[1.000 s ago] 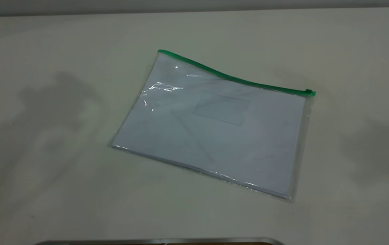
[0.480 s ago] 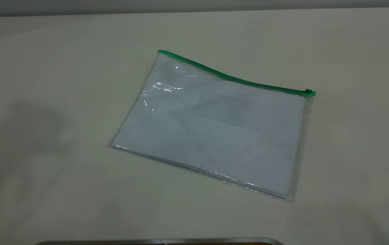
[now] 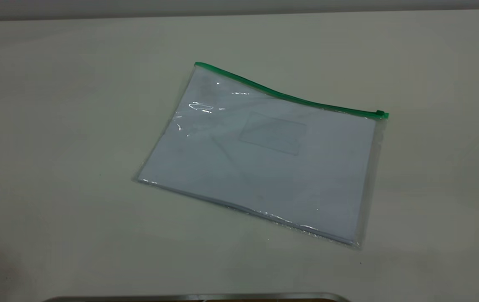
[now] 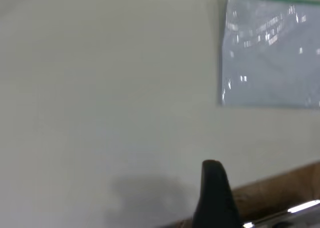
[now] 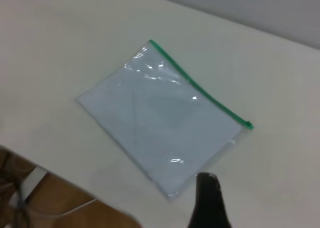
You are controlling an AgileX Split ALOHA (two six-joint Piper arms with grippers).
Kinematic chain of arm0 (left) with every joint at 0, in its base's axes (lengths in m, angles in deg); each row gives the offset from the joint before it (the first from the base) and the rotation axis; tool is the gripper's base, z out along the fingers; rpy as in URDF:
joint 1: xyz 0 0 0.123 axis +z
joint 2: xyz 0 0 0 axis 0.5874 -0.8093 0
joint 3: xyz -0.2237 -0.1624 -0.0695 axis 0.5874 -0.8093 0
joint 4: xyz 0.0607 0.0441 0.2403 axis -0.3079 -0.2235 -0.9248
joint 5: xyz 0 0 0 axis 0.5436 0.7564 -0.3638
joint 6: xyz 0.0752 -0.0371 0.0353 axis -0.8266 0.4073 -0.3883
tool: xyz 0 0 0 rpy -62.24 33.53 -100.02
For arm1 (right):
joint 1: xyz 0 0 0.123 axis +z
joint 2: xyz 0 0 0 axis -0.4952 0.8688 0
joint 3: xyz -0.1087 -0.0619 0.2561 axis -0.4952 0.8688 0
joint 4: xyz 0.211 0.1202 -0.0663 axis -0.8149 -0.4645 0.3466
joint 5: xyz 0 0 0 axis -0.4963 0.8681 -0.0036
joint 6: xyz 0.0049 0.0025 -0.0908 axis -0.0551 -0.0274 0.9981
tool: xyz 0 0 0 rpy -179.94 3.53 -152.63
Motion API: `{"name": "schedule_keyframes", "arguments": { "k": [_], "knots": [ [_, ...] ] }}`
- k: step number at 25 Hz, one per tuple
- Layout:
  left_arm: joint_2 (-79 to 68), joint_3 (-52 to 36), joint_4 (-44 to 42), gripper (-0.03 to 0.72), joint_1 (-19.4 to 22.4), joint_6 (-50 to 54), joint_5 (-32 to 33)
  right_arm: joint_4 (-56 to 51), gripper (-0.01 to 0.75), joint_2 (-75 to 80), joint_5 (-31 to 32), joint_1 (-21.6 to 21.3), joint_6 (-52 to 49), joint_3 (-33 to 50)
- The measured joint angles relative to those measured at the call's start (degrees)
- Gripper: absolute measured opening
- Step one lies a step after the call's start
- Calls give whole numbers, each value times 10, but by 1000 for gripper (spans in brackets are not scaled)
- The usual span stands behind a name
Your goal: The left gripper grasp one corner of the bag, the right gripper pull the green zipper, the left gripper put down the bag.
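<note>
A flat, clear rectangular plastic bag (image 3: 260,155) of white paper sheets lies on the pale table (image 3: 55,126), nothing touching it. Along its far long edge runs the narrow bright green zipper (image 3: 285,95) (darker slider tab (image 3: 381,113) at the right end). Both arms hang back above the table's edge; one dark fingertip (image 4: 214,193) of the left gripper and one fingertip (image 5: 209,200) of the right show, their spread impossible to tell.

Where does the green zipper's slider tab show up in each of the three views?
Exterior view: the slider tab sits at the right end of the green zipper, at the bag's far right corner.
Left wrist view: the tab is not in it; only the strip's other end shows.
Right wrist view: slider tab at the strip's end.
Shared landmark: the green zipper.
</note>
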State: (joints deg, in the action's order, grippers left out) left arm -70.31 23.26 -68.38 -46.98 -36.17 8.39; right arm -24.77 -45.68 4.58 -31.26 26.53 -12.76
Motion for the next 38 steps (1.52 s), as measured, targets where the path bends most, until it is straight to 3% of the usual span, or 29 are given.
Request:
{"name": "schedule_keyframes", "arguments": {
  "k": [6, 16, 38],
  "knots": [
    [154, -126, -1, 588, 0, 0, 0, 59, 588, -65, -4, 2, -15, 70],
    [349, -249, -1, 588, 0, -1, 0, 138, 588, -100, -28, 55, -29, 142],
    [383, -360, -22, 588, 0, 25, -14, 132, 574, -114, -46, 60, -49, 159]
  ]
}}
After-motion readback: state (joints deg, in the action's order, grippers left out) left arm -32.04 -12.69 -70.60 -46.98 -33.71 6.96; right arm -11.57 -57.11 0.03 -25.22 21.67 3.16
